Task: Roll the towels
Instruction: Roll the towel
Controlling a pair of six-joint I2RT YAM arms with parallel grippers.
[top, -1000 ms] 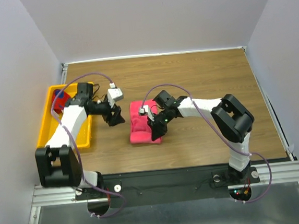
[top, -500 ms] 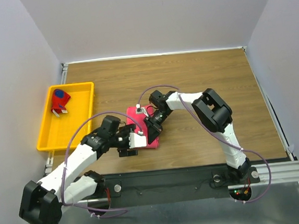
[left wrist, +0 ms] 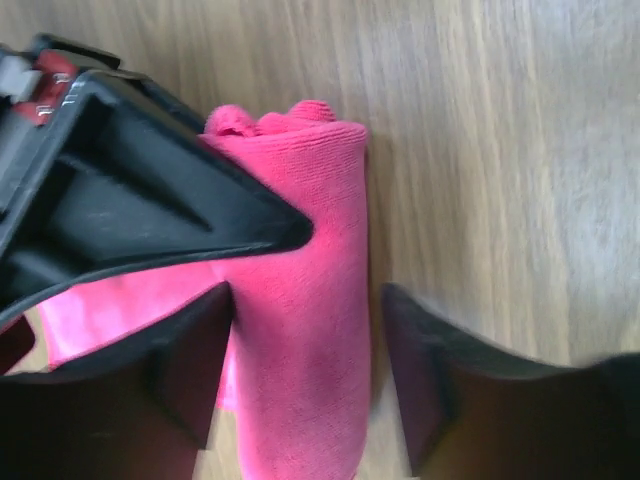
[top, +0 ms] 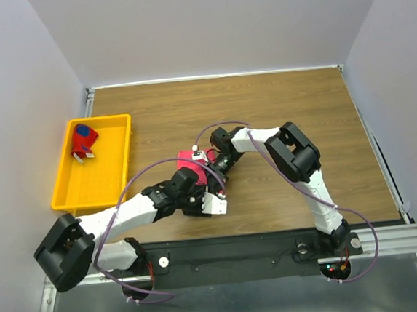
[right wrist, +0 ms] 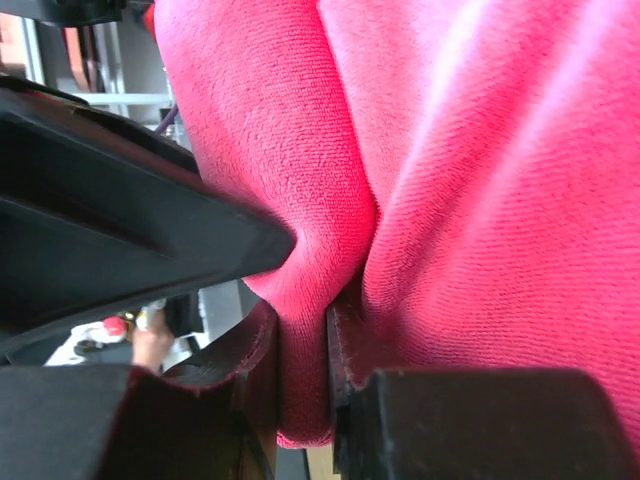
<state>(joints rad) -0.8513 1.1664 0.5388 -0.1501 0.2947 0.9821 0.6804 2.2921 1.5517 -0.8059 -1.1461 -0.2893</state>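
The plain pink-red towel (top: 187, 158) lies near the table's front centre, mostly covered by both grippers. In the left wrist view it is a rolled length (left wrist: 320, 240). My left gripper (left wrist: 308, 298) (top: 206, 194) straddles the roll, open. One finger (left wrist: 195, 370) touches the cloth; a small gap remains at the other (left wrist: 425, 385). My right gripper (right wrist: 303, 325) (top: 218, 170) is shut on a fold of the pink towel (right wrist: 480, 150), and its black finger (left wrist: 150, 200) lies over the roll. The patterned red and blue towel (top: 84, 140) sits rolled in the tray.
The yellow tray (top: 87, 183) stands at the left edge of the wooden table (top: 292, 105). The two arms meet over the pink towel, their cables looping above it. Grey walls enclose the table on three sides.
My left arm has swung from the tray, where the patterned towel stays, down to the pink towel, and its jaws now straddle the roll. The right gripper shifted slightly, still pinching the cloth.
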